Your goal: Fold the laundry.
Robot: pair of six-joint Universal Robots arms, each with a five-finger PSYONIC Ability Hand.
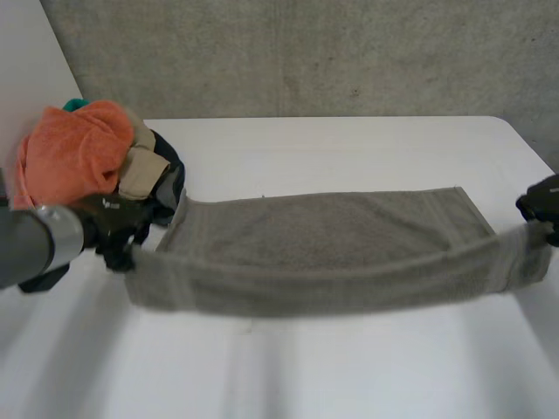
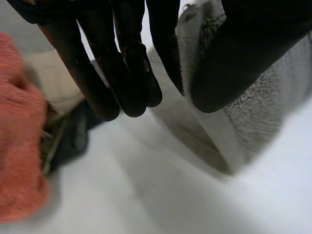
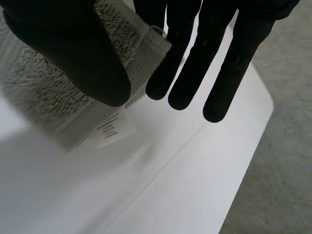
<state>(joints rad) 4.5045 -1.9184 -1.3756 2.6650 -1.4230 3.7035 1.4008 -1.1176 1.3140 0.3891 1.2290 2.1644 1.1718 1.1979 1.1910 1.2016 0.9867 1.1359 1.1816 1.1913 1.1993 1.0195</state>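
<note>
The white table (image 1: 349,148) spans the head view. Across the middle of it lies the long grey terry towel (image 1: 332,236), its far long edge flat on the table and its near long edge lifted and pulled taut between the hands. That hold looks meant to carry the near edge over for a lengthwise fold.

In the upper left of the frame sits a heap of laundry (image 1: 70,153), orange cloth on top with beige and dark pieces beneath. It is just beside the towel's left end and could be caught as that end moves.

The left hand (image 1: 118,231) pinches the towel's near left corner between thumb and fingers. The right hand (image 1: 541,205), at the right edge, pinches the near right corner likewise. A small white care label (image 3: 114,129) hangs below that corner.
</note>
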